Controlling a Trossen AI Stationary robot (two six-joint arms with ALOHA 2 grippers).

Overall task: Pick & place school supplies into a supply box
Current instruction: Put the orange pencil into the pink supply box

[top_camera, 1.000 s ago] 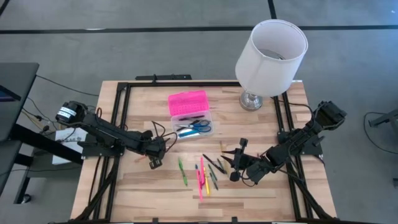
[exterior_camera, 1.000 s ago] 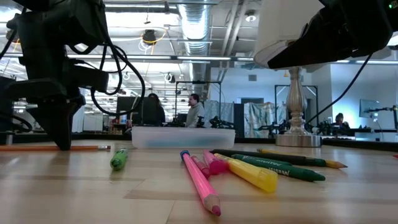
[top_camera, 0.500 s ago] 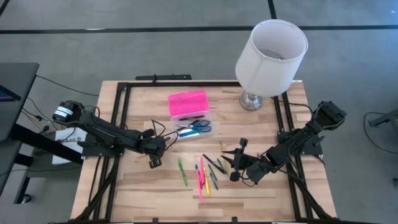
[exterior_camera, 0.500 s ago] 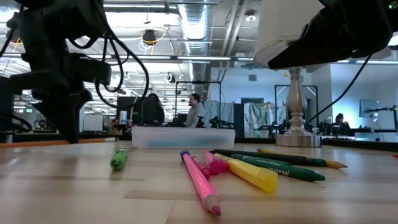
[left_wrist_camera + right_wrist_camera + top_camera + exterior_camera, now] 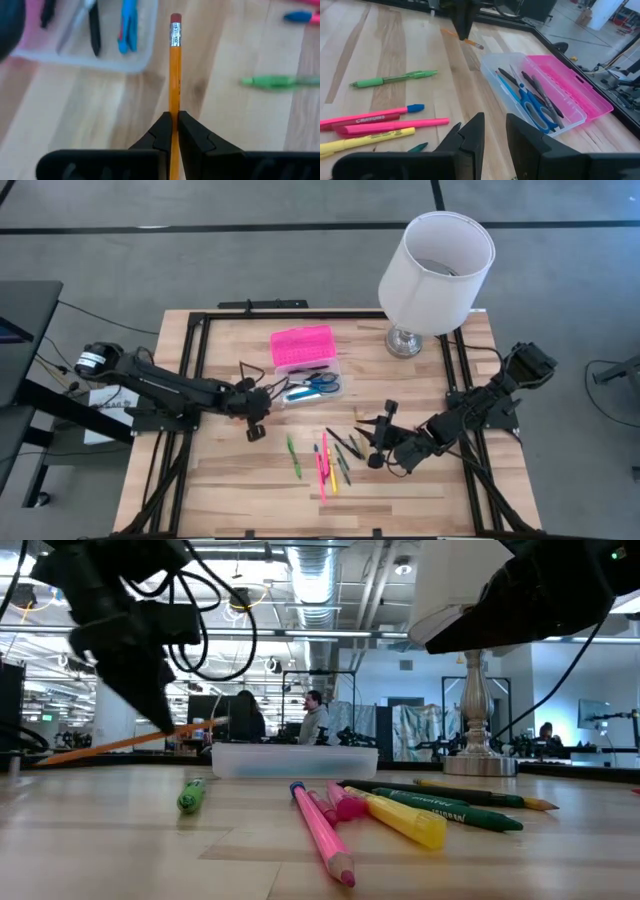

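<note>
My left gripper [image 5: 254, 422] [image 5: 174, 125] is shut on an orange pencil [image 5: 130, 740], just left of the supply box [image 5: 310, 385]. The box has a clear base and an open pink lid [image 5: 302, 347], and blue-handled scissors [image 5: 532, 107] and dark pens lie in it. On the wood lie a green pen [image 5: 293, 455], pink and yellow markers [image 5: 400, 818] and dark green pencils [image 5: 450, 808]. My right gripper [image 5: 378, 442] [image 5: 495, 135] stands open right of them, with nothing between its fingers. My left gripper pinches the pencil's shaft [image 5: 174, 107] between its two fingers, well back from the eraser end [image 5: 175, 22], which sticks out ahead of the fingertips. The fingers slant down from the table's left. The pencil is tilted, eraser end higher; its other end is low at the left.
A white lamp shade [image 5: 435, 270] on a metal base stands at the far right. A black frame [image 5: 195, 360] runs round the table top. Bare wood lies near the front edge and at the left. People stand in the room beyond the table.
My left gripper has risen and gone toward the supply box, staying shut. The orange pencil, which lay flat on the table, has come up with it and now slants, its eraser end raised toward the box. The right arm has kept still.
</note>
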